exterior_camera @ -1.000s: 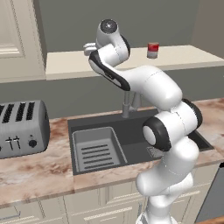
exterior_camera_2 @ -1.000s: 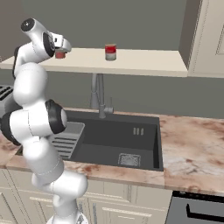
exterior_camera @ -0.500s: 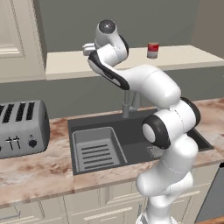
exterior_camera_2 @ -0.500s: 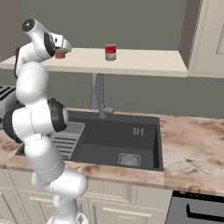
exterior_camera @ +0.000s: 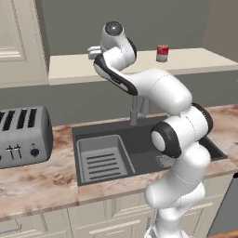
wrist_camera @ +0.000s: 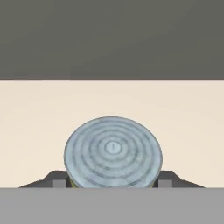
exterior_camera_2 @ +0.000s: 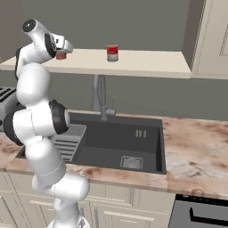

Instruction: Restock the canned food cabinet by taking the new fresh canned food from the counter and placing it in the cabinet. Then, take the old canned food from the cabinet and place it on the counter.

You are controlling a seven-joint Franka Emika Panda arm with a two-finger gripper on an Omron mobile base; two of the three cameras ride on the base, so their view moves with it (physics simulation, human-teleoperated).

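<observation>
Hand view: ribbed grey round lid of old red can with yellowish-green band [wrist_camera: 113, 152] between gripper [wrist_camera: 113, 180] fingers [wrist_camera: 57, 179], one each side, jaws seemingly closed on it; contact itself hidden.
Right base view: same can [exterior_camera_2: 61, 55] red at gripper [exterior_camera_2: 65, 50], over left end of cream shelf board of doorless recess [exterior_camera_2: 147, 64].
New red can with pale lower band [exterior_camera_2: 112, 53] stands mid-shelf, well apart; label unreadable.
Marbled pinkish-brown table [exterior_camera: 42, 181] below, ridged silver toaster [exterior_camera: 21, 136] left of dark sink [exterior_camera: 139, 146].

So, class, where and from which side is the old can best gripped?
Take the old can by its curved side wall, one jaw each side across its width, coming from the cabinet's open front and slightly above. It stands upright on the shelf board, ribbed lid up, with bare board around it.
</observation>
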